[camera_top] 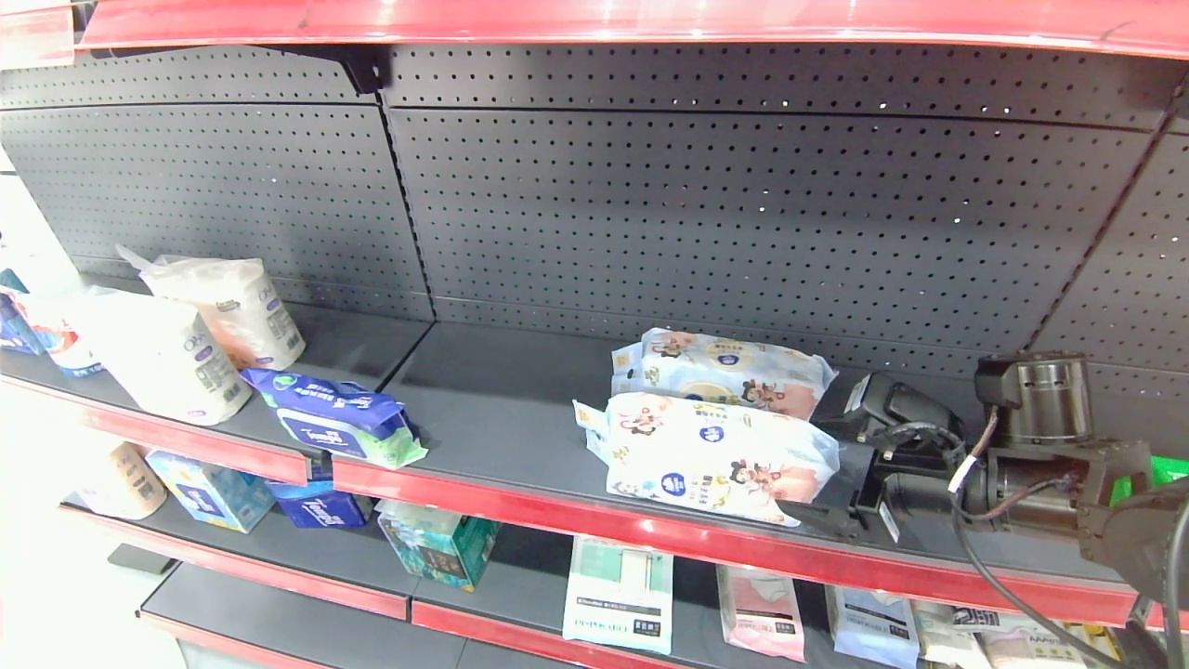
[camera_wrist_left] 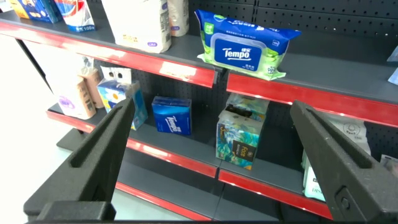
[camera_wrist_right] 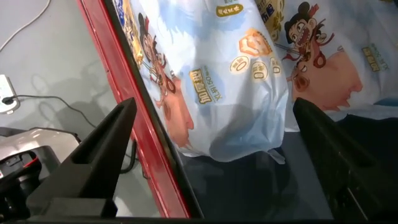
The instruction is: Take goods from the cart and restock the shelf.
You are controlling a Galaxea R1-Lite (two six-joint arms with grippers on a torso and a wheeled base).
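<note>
We see the right gripper (camera_top: 822, 465) at the lower right of the head view, level with the middle shelf (camera_top: 502, 409), its fingers spread wide on either side of the right end of the front cartoon-print pack (camera_top: 715, 455). In the right wrist view, that gripper (camera_wrist_right: 212, 109) has its two dark fingers (camera_wrist_right: 93, 168) well apart, and the front cartoon-print pack (camera_wrist_right: 211, 74) lies between them on the shelf board, just behind the red edge strip (camera_wrist_right: 137, 118). We cannot tell whether either finger touches the wrapper. A second cartoon-print pack (camera_top: 725, 372) lies just behind the first, toward the perforated back panel (camera_top: 743, 214), and the two touch. In the left wrist view the left gripper (camera_wrist_left: 211, 106) hangs with its fingers (camera_wrist_left: 99, 149) apart and nothing between them, facing the shelf front. Left of centre in the head view, a blue and green wipes pack (camera_top: 334, 418) lies at the shelf's front edge. Beside it, further left, stand two white paper-roll packs (camera_top: 167, 353). On the lower shelf sits a teal tissue box (camera_top: 437, 544).
</note>
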